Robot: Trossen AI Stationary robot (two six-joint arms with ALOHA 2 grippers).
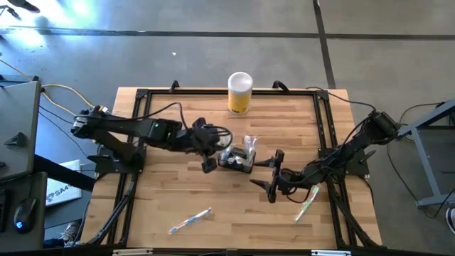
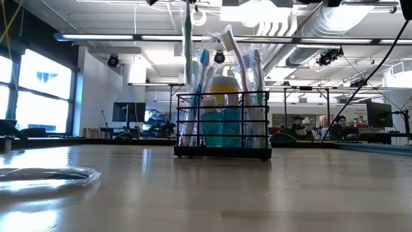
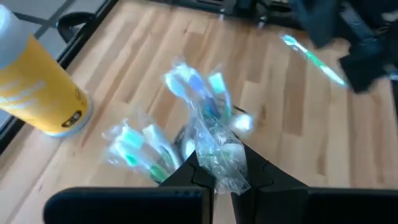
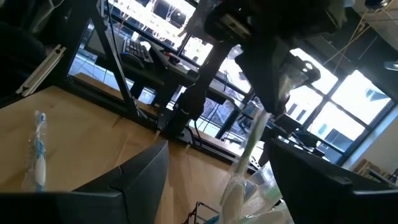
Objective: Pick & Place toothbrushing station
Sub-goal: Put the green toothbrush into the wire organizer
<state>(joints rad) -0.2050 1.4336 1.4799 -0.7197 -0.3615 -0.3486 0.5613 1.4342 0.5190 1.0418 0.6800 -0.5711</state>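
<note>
The toothbrushing station, a small black wire caddy, stands on its base mid-table and holds several wrapped toothbrushes and a blue cup. My left gripper hovers over the caddy's left end, shut on a wrapped toothbrush. My right gripper is open and empty just right of the caddy, its fingers spread wide and level in the right wrist view. The caddy's brushes show ahead of the fingers. My left gripper pinches the top end of the plastic-wrapped toothbrush between its two shut fingers, from above, pointing down. The pale green brush stands nearly upright below the fingers. Its lower end is down among the other brushes at the caddy's left end.
A yellow cylinder with a white lid stands at the table's far edge. One wrapped toothbrush lies near the front edge, and another lies under my right arm. A black frame borders the wooden table.
</note>
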